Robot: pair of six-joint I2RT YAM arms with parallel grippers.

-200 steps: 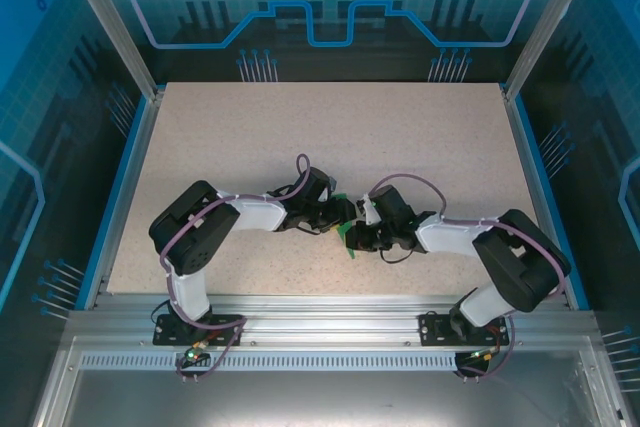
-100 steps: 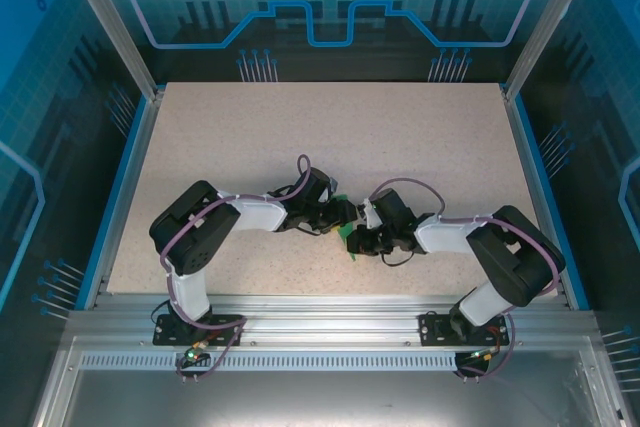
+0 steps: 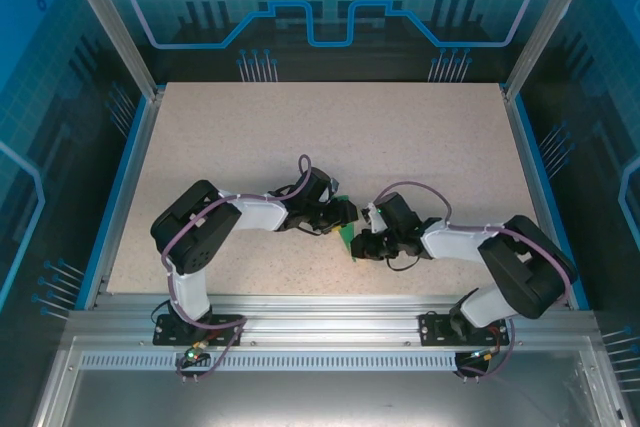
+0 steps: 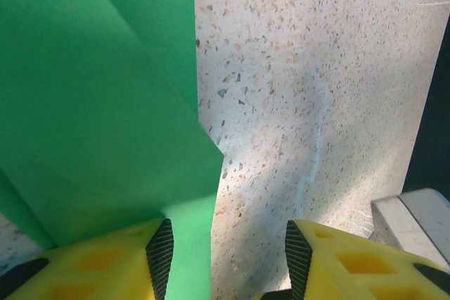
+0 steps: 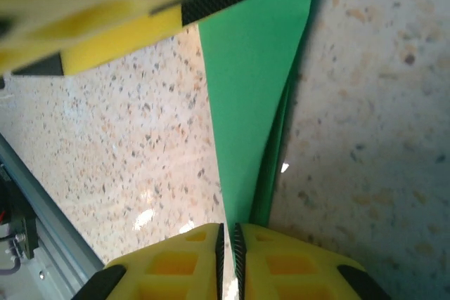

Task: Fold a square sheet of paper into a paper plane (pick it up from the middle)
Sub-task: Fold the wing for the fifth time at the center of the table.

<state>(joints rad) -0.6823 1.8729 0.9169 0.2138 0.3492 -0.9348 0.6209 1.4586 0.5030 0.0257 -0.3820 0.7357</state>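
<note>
The square sheet of paper point(image 3: 347, 237) is bright green and folded into layers, lying on the table between my two grippers. In the left wrist view the paper point(image 4: 105, 103) covers the left half, with a diagonal fold across it. My left gripper point(image 4: 228, 244) is open; its left finger rests over the paper's edge and its right finger is over bare table. My right gripper point(image 5: 228, 233) is shut on a narrow tapered end of the paper point(image 5: 253, 103), with only a hairline gap between its pads. One of the left gripper's fingers point(image 5: 140, 5) hangs over the paper's far end.
The speckled beige table point(image 3: 330, 137) stretches open behind the arms. Blue rails point(image 3: 125, 187) border its sides, and an aluminium frame point(image 3: 320, 312) runs along the near edge. Both grippers point(image 3: 352, 227) nearly touch at the table's near middle.
The right arm has shifted a little toward the near edge and its forearm has dropped lower. Its jaws have eased apart very slightly. The left arm has not moved.
</note>
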